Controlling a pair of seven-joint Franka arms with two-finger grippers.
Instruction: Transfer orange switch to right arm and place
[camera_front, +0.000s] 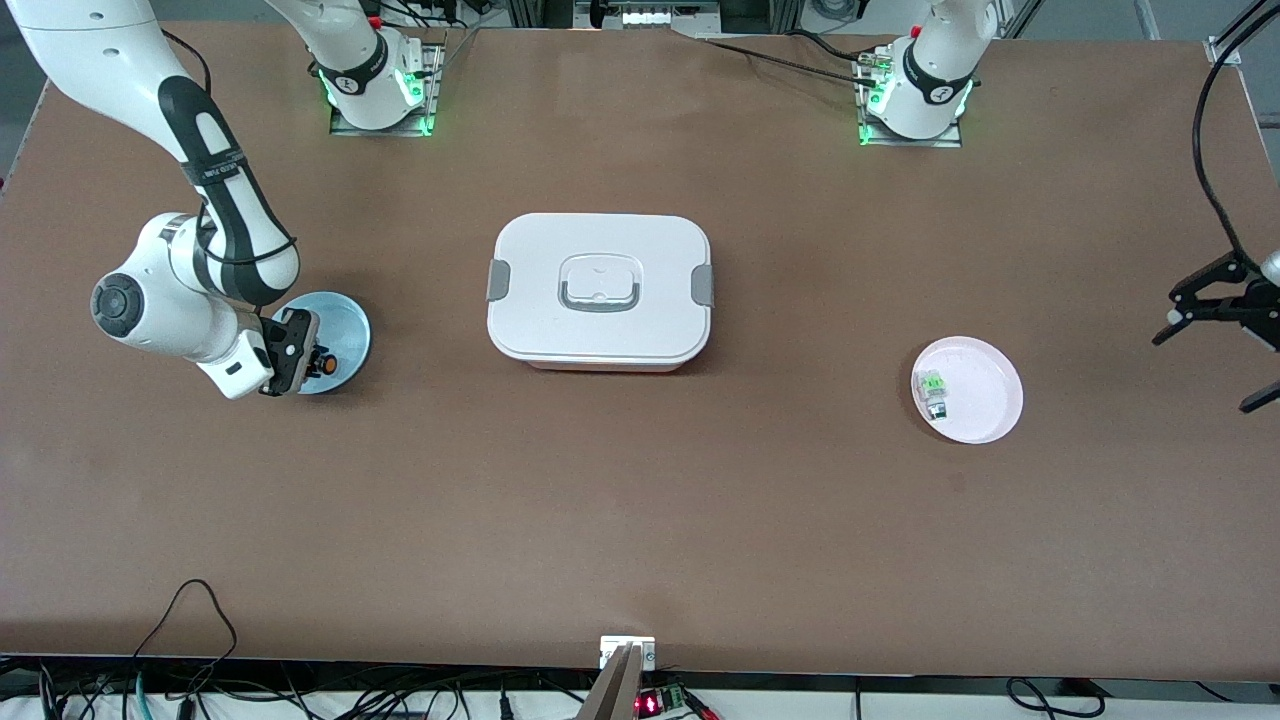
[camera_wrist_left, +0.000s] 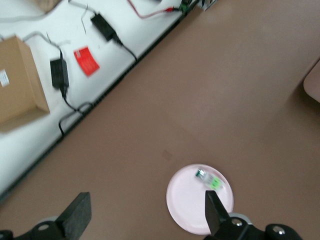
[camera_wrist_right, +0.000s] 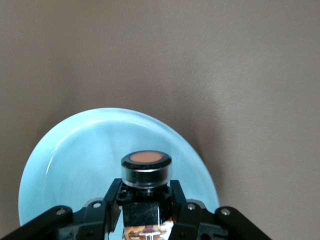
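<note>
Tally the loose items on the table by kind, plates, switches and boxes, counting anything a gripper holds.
Plates: 2, the blue plate and the pink plate.
Switches: 2, the orange switch held in the right gripper over the blue plate, and the green-and-white switch on the pink plate.
Boxes: 1, the white lidded box.
Total: 5.

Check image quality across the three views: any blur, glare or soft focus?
Front view: sharp and evenly lit, with soft shadows beside the white lidded box and green glow at both arm bases. Left wrist view: smeared throughout, so the small switch on the pink plate is soft. Right wrist view: crisp on the orange switch in the right gripper, with pale sheen streaks on the blue plate.
</note>
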